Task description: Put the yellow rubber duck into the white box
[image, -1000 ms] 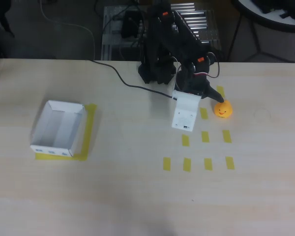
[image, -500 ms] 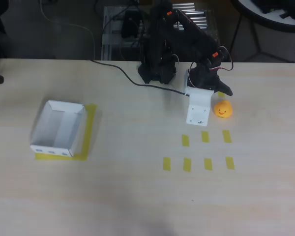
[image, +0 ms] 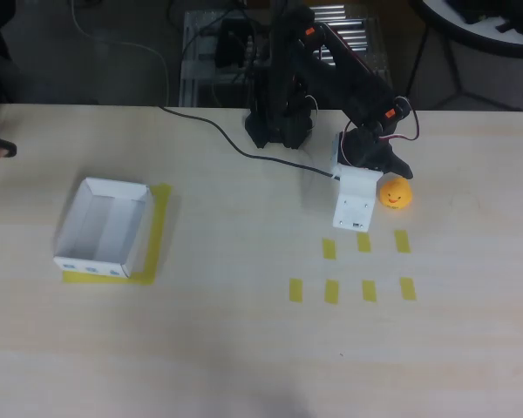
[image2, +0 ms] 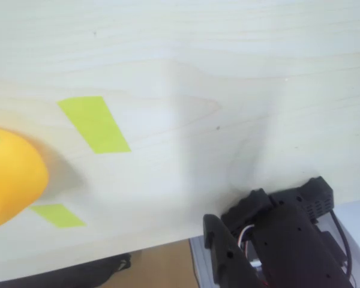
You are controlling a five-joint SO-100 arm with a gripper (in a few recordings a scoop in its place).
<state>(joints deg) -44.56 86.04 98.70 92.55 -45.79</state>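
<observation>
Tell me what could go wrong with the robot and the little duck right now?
The gripper sits right beside the duck, at its top edge, not around it. A rounded toy like that could get bumped and roll away over the tape strips. Also, the box is far across the table, so a weak grab might drop the duck on the way.

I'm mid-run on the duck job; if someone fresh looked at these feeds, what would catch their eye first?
Probably the bright duck at the right of the overhead view, sitting on the table among yellow tape strips, with the black arm's gripper right beside it. Next, the white box, empty, far off at the left on its own yellow tape. In the wrist view the duck bulges in at the left edge.
</observation>
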